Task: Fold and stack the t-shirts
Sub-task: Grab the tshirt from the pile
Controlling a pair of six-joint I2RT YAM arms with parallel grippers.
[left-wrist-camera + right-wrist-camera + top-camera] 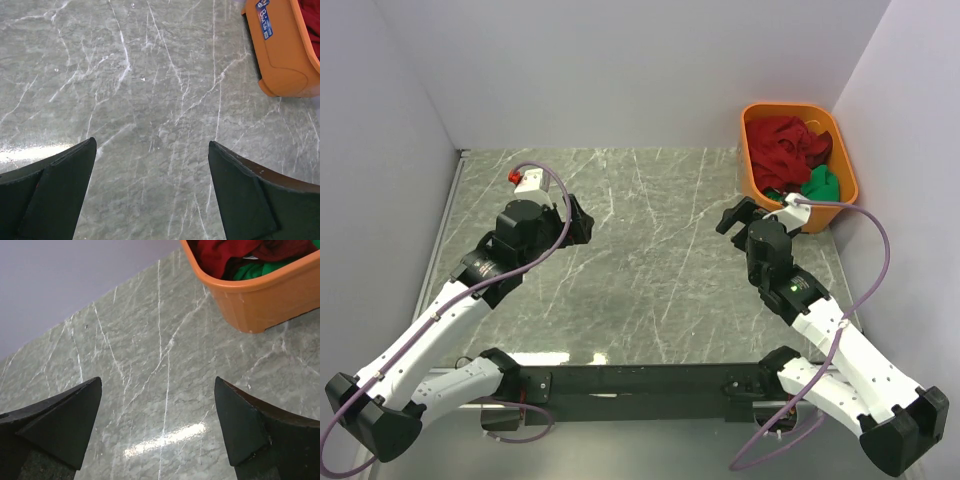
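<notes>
The left fingers stand wide apart, holding nothing, above the counter. The right fingers gape equally wide and empty, near the orange tub, where the t-shirts lie bunched inside.

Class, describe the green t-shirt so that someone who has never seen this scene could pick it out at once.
Look to the far right corner of the grey marbled table, where an orange tub stands. The green t-shirt is bunched at the tub's near end, next to the red t-shirt; it is the only green cloth in it.
</notes>
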